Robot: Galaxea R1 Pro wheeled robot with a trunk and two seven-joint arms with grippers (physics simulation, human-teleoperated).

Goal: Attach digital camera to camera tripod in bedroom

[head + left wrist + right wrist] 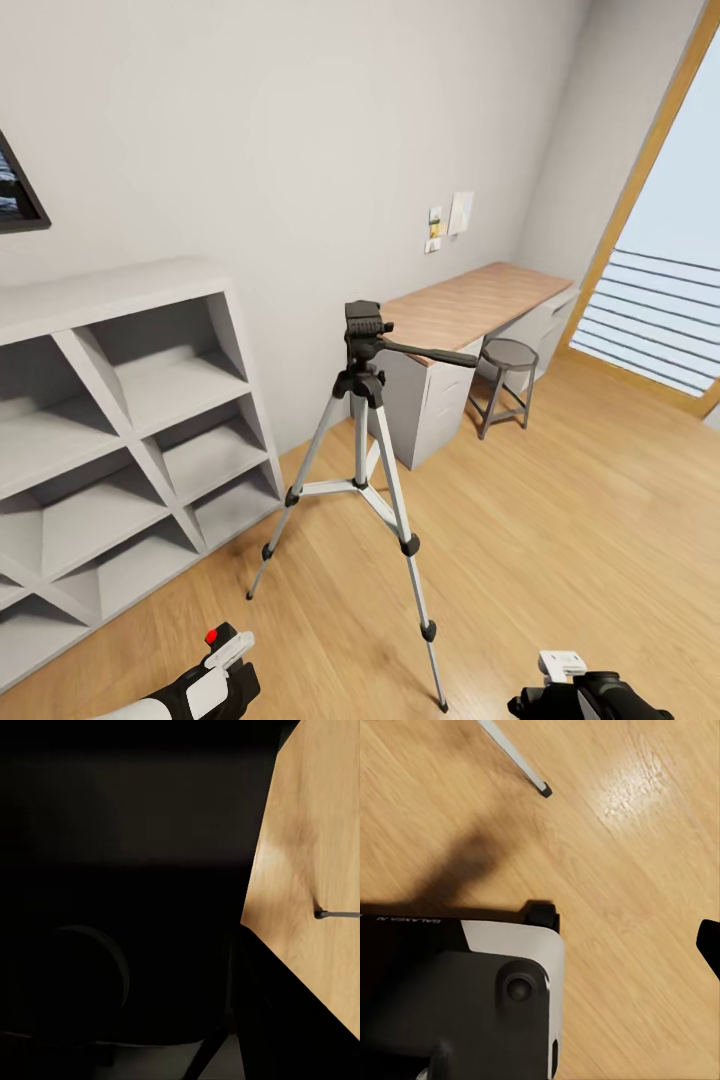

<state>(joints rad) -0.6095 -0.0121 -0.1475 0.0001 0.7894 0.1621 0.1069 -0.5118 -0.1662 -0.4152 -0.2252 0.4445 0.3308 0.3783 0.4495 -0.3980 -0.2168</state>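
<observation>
The camera tripod (362, 400) stands on the wood floor in the middle of the head view, on silver legs with a black head (365, 323). Its pan handle (432, 352) points right. My left gripper (222, 672) is low at the bottom left, short of the tripod, and is shut on the digital camera (236, 690), whose red button (211, 636) shows on top. Up close, the camera's dark body (82, 975) blocks most of the left wrist view. At the bottom right my right gripper (572, 688) is open and empty. One tripod foot (544, 791) shows on the floor.
White cube shelves (120, 440) line the left wall. A wood-topped desk with white drawers (470, 310) and a round stool (508, 385) stand behind the tripod. A wood-framed glass door (650, 300) is at the right. My own base (472, 990) shows black and white.
</observation>
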